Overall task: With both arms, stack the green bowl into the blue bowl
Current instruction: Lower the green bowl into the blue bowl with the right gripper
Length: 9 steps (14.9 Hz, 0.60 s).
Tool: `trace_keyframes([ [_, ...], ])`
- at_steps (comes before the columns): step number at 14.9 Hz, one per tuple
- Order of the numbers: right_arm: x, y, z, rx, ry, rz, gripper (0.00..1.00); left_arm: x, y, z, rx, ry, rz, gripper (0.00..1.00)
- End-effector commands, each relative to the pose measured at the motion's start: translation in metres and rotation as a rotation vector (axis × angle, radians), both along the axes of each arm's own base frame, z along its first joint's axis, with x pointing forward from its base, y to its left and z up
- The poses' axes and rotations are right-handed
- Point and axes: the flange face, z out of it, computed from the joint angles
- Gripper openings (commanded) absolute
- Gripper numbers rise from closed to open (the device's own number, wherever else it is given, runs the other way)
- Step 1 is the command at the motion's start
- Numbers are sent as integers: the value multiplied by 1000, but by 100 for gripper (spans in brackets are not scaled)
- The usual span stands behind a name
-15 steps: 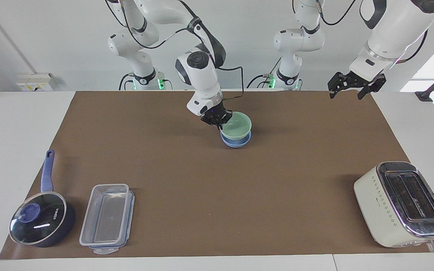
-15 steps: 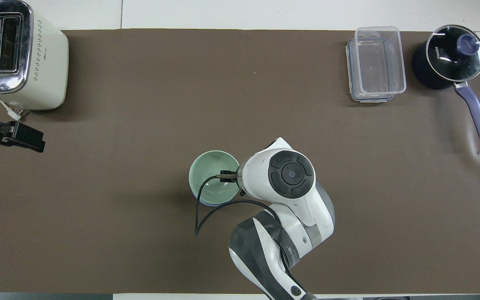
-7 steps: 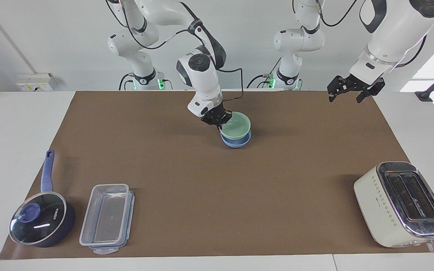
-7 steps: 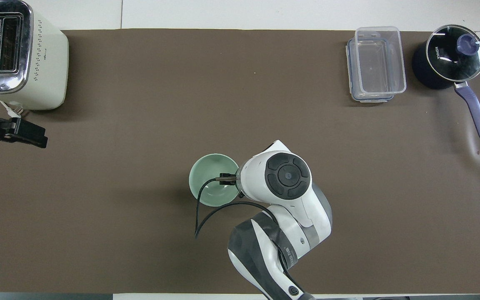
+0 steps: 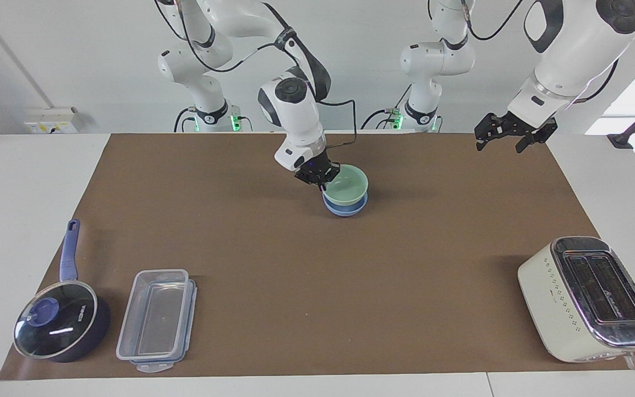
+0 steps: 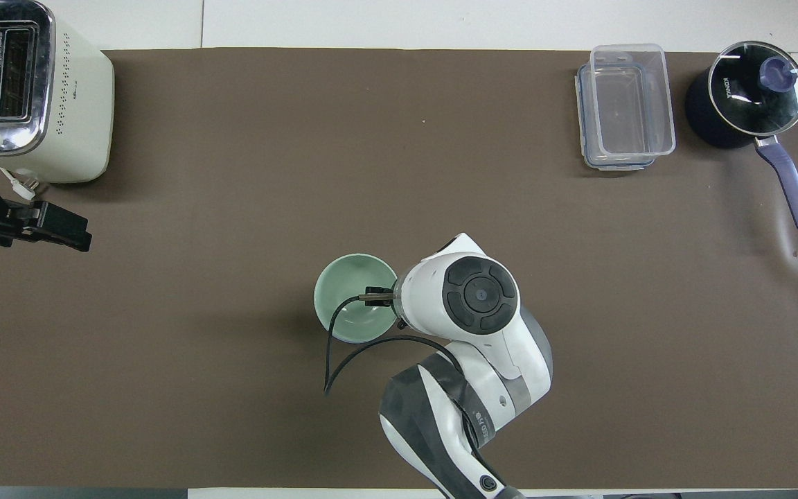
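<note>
Close to the robots, mid-table, the green bowl sits nested in the blue bowl on the brown mat. At its rim is the right gripper; whether its fingers pinch the rim, I can't tell. Over the mat's edge at the left arm's end hangs the left gripper, fingers spread, holding nothing. Farther out stand a cream toaster, a clear lidded container and a dark blue lidded saucepan.
</note>
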Motion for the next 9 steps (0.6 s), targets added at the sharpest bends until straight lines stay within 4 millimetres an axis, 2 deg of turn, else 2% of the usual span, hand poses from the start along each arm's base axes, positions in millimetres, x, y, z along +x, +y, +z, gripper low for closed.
trace_keyframes([
  [1,2,6,-4,20,0,-5,0,-7,2,1,-17,-18,19,100],
  [2,-4,25,-8,15,17,20,0,-7,2,1,-19,-18,24,100],
  [4,9,17,2,3,43,9,0,-7,1,1,-24,-18,36,100],
  [9,6,16,-2,2,42,15,0,-9,1,5,-21,-8,35,100],
])
